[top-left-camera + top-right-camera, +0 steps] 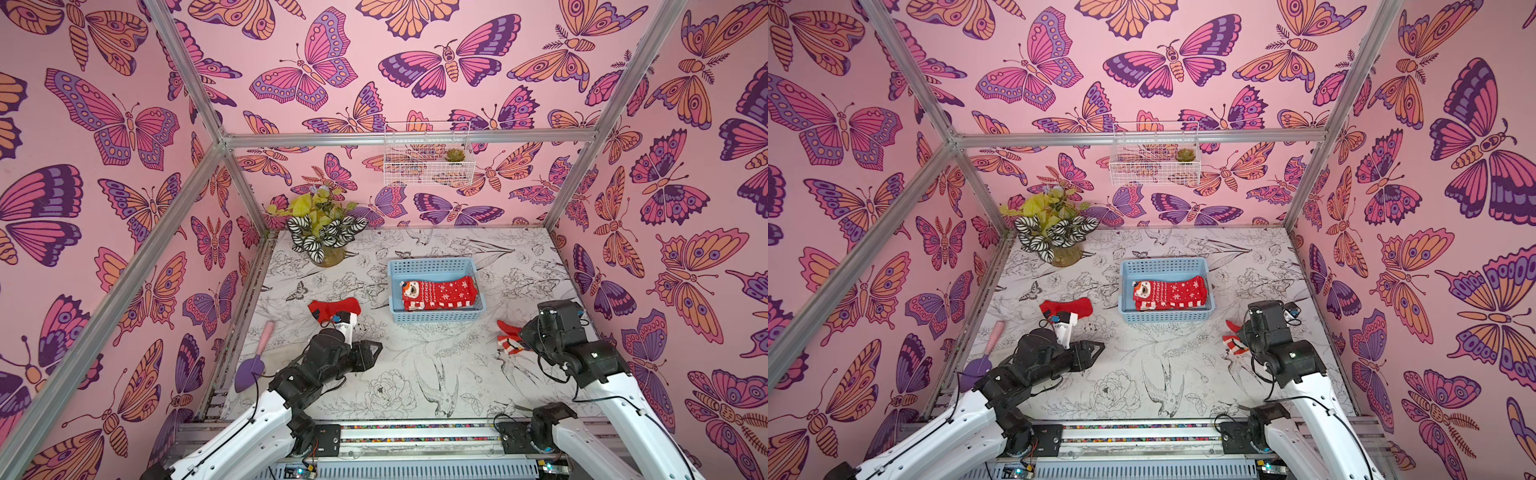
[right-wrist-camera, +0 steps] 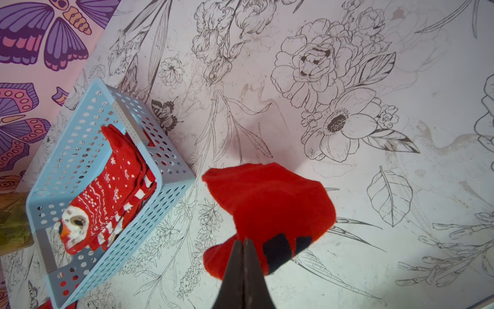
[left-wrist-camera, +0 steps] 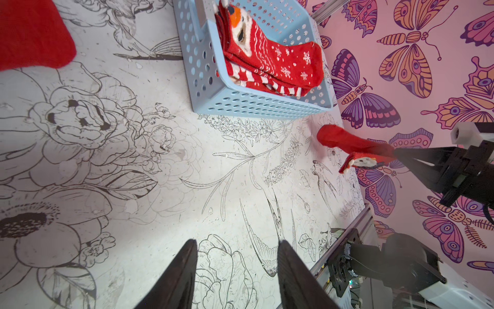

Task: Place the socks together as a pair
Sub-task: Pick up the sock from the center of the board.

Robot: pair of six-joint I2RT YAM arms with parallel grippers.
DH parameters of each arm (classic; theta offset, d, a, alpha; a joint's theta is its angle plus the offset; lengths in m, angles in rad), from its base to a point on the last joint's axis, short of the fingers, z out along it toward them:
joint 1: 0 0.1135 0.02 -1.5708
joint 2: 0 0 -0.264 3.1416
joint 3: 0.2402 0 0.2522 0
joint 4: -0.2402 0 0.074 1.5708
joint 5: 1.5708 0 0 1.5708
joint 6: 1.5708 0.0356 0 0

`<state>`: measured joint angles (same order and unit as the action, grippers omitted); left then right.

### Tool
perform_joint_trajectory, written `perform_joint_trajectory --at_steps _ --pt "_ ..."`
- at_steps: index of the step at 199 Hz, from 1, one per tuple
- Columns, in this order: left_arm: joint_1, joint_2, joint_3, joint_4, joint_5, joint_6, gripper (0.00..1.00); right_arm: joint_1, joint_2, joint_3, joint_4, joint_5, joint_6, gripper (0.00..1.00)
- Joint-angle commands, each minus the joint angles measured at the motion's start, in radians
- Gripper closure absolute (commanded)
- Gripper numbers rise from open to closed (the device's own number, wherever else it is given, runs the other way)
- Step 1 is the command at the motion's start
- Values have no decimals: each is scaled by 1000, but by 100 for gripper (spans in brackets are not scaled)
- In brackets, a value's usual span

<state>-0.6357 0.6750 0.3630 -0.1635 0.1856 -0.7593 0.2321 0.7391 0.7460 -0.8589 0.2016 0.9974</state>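
Observation:
A red sock with a dark patch lies flat on the table at the left, just beyond my left arm. My left gripper points toward the table's middle, open and empty. My right gripper is shut on a red sock with a dark figure, which hangs from the jaws low over the table's right side. Several folded red Christmas socks, the top one with a face and snowflakes, lie stacked in the blue basket.
A purple trowel with a pink handle lies by the left edge. A potted plant stands at the back left corner. A white wire basket hangs on the back wall. Metal frame posts border the table.

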Motion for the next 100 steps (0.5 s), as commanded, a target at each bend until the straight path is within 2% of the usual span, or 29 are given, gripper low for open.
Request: perform_joint_trajectory --at_steps 1,35,70,100 --pt "-7 -15 29 -27 1 53 46 20 -5 41 -55 -42 2 100" --pt "-63 10 41 46 76 126 42 91 -5 49 -15 -94 76 100" --pt "-212 50 17 202 -43 127 36 247 1 37 68 -66 225 100" --pt "-320 153 -24 448 -86 87 29 382 2 -23 216 -37 408 100"
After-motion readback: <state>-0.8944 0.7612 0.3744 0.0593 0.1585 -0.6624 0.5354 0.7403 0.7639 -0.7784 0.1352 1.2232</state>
